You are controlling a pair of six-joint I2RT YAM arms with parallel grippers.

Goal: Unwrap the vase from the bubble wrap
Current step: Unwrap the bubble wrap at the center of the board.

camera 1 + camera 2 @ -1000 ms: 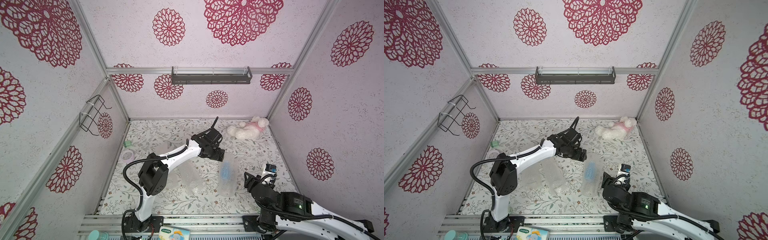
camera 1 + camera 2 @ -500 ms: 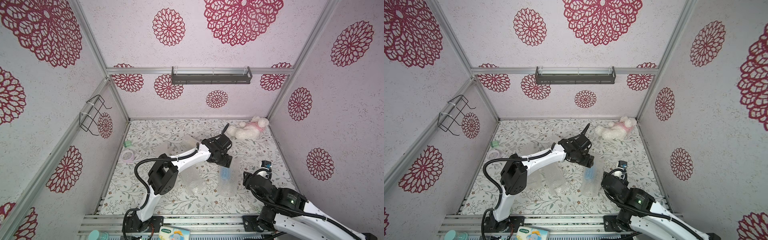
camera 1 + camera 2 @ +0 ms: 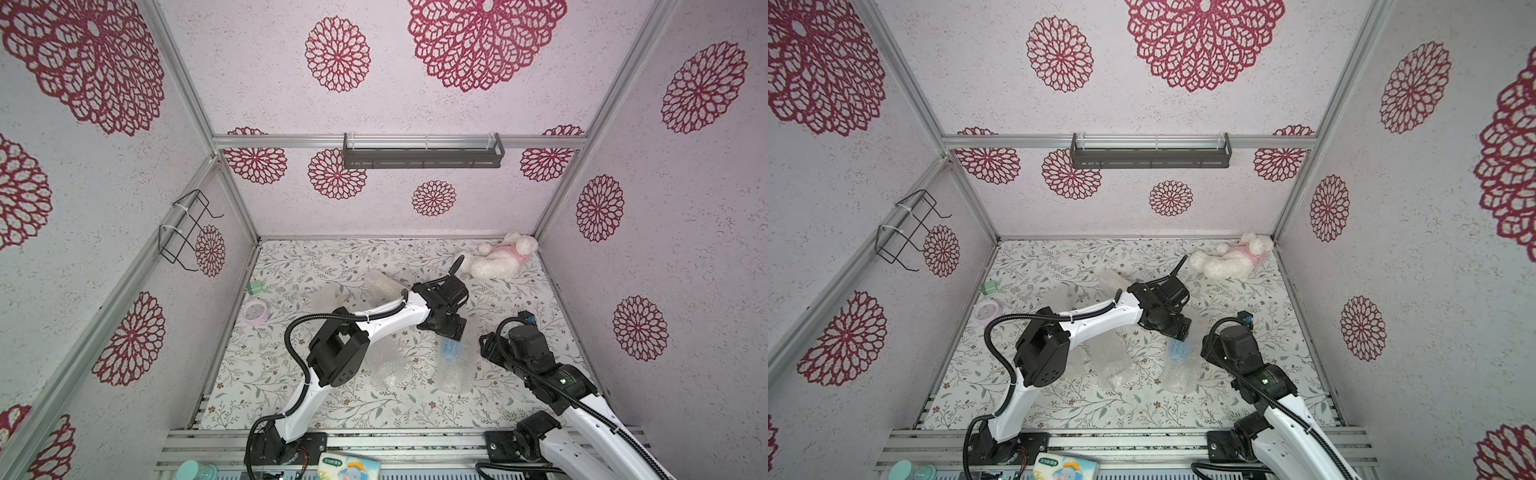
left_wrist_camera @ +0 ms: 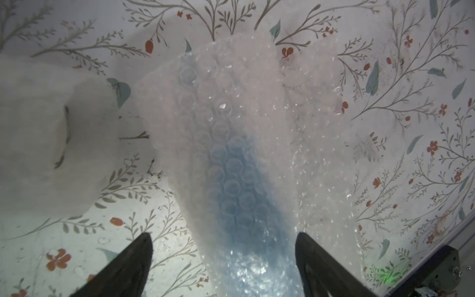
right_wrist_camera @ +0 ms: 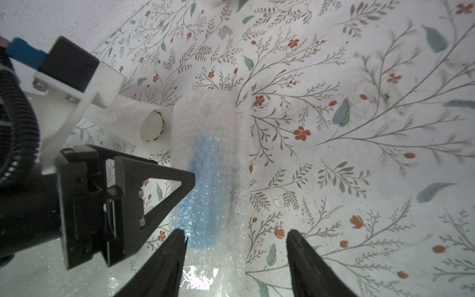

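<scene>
Since a second ago my left gripper (image 3: 451, 332) has come down and slightly nearer, and my right gripper (image 3: 485, 348) has edged left to meet it. Both now sit at the far end of one long bundle of bubble wrap (image 3: 454, 370), which lies right of centre on the table, running near to far. The vase (image 3: 449, 351) is inside it, visible only as a blue shape through the bubbles at the far half of the bundle, in both top views. My left gripper points down at that far end with its jaws released and spread wide. In the left wrist view its fingers (image 4: 144, 246) stand on either side of the bundle, with bare table between one of them and the wrap, so I am gripping nothing. My right gripper (image 5: 235, 232) is just right of the bundle, its jaws closing. Its jaws stand apart over the bundle's right-hand flap and the table beside it, one finger close to the blue part, nothing pinched. The right wrist view shows a finger of my left gripper meeting the blue part from the left. A second, crumpled bundle (image 3: 390, 368) lies just left of the first. A plush toy (image 3: 498, 262) lies in the far right corner.
</scene>
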